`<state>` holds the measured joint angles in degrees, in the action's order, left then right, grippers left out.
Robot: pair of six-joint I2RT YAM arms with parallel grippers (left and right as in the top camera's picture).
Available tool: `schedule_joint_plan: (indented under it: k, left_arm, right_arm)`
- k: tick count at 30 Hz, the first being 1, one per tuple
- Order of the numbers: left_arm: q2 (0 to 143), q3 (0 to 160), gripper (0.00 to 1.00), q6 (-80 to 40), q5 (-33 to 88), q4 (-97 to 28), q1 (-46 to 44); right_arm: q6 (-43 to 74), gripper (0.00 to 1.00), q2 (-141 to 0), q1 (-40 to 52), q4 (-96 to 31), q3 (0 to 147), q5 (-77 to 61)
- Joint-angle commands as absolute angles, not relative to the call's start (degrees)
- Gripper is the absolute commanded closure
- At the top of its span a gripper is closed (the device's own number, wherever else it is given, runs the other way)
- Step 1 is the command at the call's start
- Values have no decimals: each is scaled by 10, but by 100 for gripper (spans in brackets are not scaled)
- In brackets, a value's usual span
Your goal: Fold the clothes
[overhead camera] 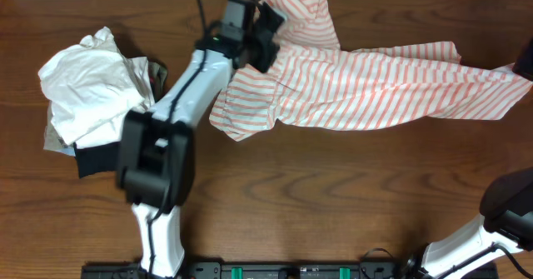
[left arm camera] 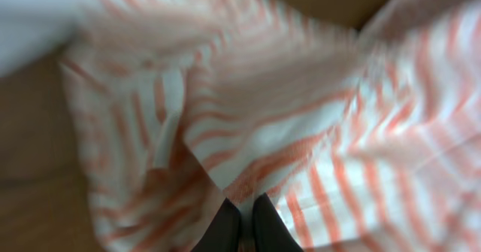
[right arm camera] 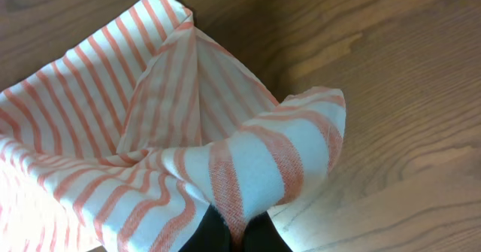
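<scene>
My left pincer (left arm camera: 242, 226) and right pincer (right arm camera: 237, 235) were each clamped on 1 end of the striped shirt (overhead camera: 375, 87), for the spreading step. Next it needed stretching flat, I judged.

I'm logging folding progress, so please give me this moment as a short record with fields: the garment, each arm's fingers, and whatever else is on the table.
garment: large white shirt with thin salmon-orange stripes, lying crumpled across the far side of the wooden table, not yet folded
left fingers: shut on striped fabric at the shirt's bunched left end
right fingers: shut on a corner of the shirt
other: heap of plain white, black and beige garments at the table's left, apart from the shirt
</scene>
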<state>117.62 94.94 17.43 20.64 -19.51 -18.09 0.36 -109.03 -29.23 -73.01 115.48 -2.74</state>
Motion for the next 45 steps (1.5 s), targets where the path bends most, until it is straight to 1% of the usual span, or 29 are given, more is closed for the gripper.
schedule_joint_plan:
  k: [1, 13, 22, 30, 40, 45]
  left_arm:
    - [1075, 960, 94, 140, 209, -211, -163]
    - [934, 960, 94, 143, 174, -250, -139]
    - [877, 960, 94, 142, 170, -247, -87]
    - [830, 960, 94, 142, 171, -246, -73]
    - [734, 960, 94, 88, 171, -248, -73]
    - [677, 960, 94, 74, 175, -274, -73]
  right_arm:
    - [2, 99, -1089, -296, -728, 1154, -20]
    - [1, 99, -1087, -296, -715, 1154, -40]
    - [1, 99, -1052, -296, -660, 1155, -124]
    - [1, 99, -975, -296, -623, 1155, -125]
    - [1, 99, -878, -296, -622, 1155, -125]
    - [1, 99, -825, -296, -623, 1155, -124]
